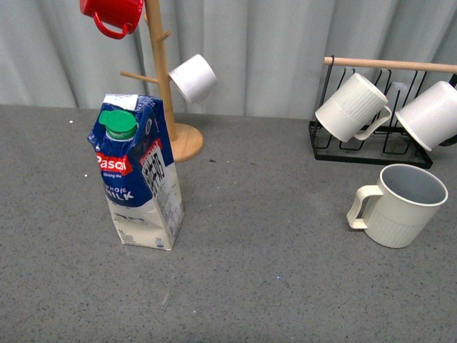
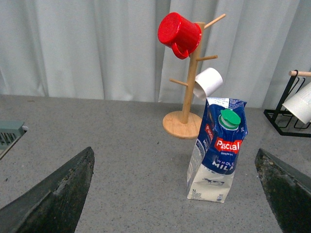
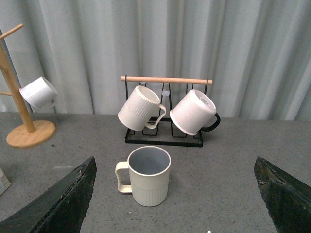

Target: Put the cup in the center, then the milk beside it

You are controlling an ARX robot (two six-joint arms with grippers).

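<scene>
Cup is standing off-centre; I'm seeing left gripper and right gripper both spread wide, worrying a closing jaw clips its handle, toppling it.

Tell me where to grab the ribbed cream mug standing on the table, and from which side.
Take the ribbed cream mug by its rim from above, one finger inside, one outside, on the wall opposite the handle. It stands upright, mouth open and empty, and the handle points to the robot's left, so the right wall is likely clearest.
</scene>
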